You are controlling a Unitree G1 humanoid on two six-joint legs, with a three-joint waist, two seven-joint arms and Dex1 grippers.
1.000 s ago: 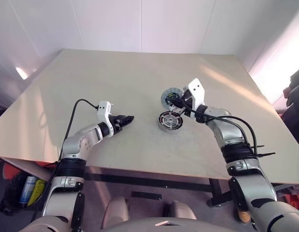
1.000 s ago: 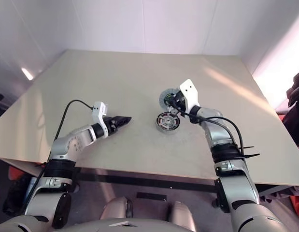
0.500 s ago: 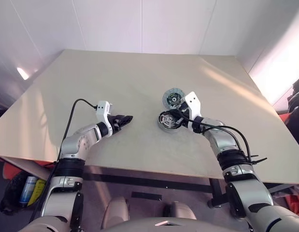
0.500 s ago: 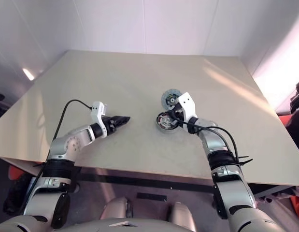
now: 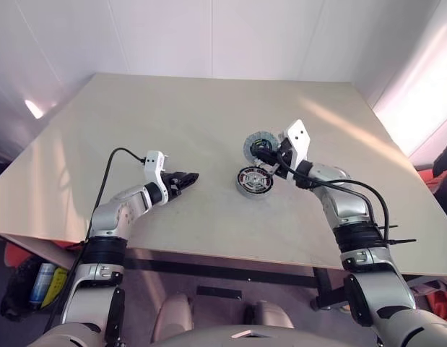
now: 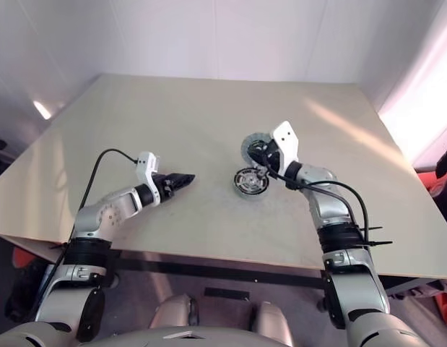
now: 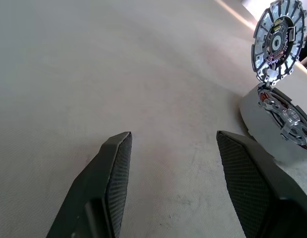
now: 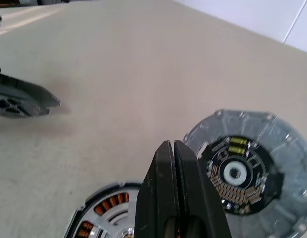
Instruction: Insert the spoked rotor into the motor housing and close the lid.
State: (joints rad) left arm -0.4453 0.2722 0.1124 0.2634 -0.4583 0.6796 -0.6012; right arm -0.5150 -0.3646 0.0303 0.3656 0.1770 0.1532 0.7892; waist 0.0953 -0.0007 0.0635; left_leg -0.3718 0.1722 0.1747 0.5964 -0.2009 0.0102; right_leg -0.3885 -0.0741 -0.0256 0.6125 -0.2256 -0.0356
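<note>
The motor housing (image 5: 254,181) lies flat on the table, its coppery coils (image 8: 101,209) showing. The spoked rotor (image 7: 288,119) sits inside it. The lid (image 5: 258,145), a finned silver disc with a dark centre, stands tilted up at the housing's far edge (image 7: 276,42). My right gripper (image 5: 262,154) is shut and empty, its tip hovering just in front of the lid's face and above the housing (image 8: 173,148). My left gripper (image 5: 187,178) rests open and empty near the table, well to the left of the housing (image 7: 173,144).
The pale table (image 5: 172,108) has open room on all sides of the housing. Its front edge runs just below both arms. Bags and cans (image 5: 39,283) lie on the floor under the table's left corner.
My right gripper was over the housing half a second ago and has come back in front of the lid. The left arm has not moved.
</note>
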